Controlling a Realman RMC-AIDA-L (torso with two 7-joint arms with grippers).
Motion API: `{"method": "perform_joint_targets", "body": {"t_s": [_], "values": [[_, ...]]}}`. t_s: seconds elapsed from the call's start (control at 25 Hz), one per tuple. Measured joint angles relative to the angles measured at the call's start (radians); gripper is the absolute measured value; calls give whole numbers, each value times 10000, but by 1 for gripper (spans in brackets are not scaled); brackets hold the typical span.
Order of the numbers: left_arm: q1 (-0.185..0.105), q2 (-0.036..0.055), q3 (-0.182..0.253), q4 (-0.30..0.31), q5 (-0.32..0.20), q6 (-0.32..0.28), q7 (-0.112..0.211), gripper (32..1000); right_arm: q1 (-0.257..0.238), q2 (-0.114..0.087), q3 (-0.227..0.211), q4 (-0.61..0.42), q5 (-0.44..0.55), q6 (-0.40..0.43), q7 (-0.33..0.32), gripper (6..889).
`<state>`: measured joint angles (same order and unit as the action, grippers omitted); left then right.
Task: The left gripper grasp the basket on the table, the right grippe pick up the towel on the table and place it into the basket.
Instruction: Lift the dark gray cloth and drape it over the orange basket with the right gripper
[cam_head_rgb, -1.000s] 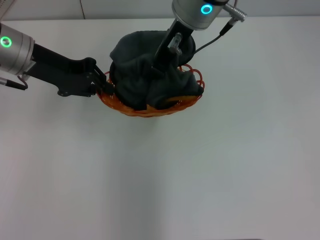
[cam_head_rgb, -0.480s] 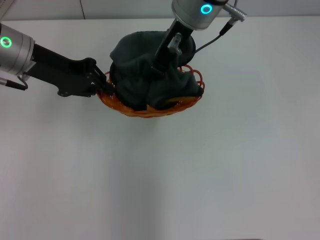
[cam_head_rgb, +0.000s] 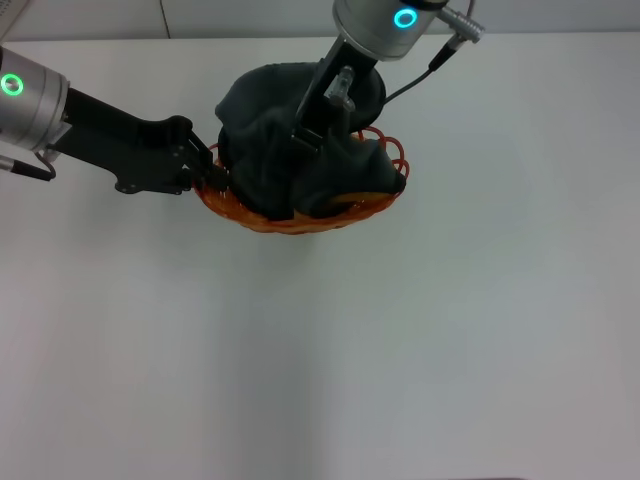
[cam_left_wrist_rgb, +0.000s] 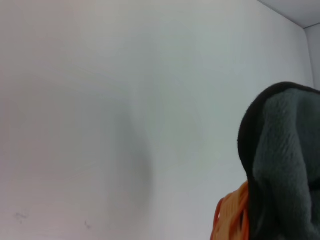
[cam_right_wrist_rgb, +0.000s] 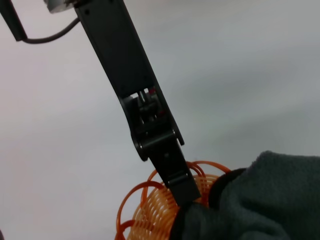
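The white table (cam_head_rgb: 420, 330) is bare matte surface w/ a pale wall strip along its far edge, and toward that far side sits the orange basket (cam_head_rgb: 300, 222) w/ the grey towel (cam_head_rgb: 270, 140) heaped in it, one fold spilling past the far rim. The left gripper (cam_head_rgb: 205, 170) pinches the basket's rim on its own side, fingers closed on the wire, while the right grippe (cam_head_rgb: 308, 140) is down in the cloth, and I can't tell whether its fingers are spread or closed, prob buried in fleece. Risk: if it lifts w/ fleece snagged, the towel drags back out or the light basket tips vs the left hold.
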<state>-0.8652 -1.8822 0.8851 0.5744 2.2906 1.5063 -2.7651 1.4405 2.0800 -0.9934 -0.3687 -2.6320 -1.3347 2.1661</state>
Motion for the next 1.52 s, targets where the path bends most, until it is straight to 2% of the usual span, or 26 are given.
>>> {"method": "perform_joint_targets", "body": {"t_s": [0.24, 0.48, 0.64, 1.32, 1.52], "values": [[0, 0, -1, -7, 12, 0, 10, 109, 0, 1, -6, -13, 12, 1, -17, 479], [5, 0, 0, -7, 12, -1, 10, 109, 0, 0, -7, -16, 14, -8, -101, 680], [15, 0, 0, -7, 17, -58, 10, 109, -1, 0, -7, -25, 13, -14, -115, 861], [37, 0, 0, -7, 28, -67, 9, 108, 0, 0, -126, -89, 29, -29, -124, 861], [73, 1, 0, -17, 34, -71, 9, 108, 15, 1, -129, -301, 29, -346, -124, 861]]}}
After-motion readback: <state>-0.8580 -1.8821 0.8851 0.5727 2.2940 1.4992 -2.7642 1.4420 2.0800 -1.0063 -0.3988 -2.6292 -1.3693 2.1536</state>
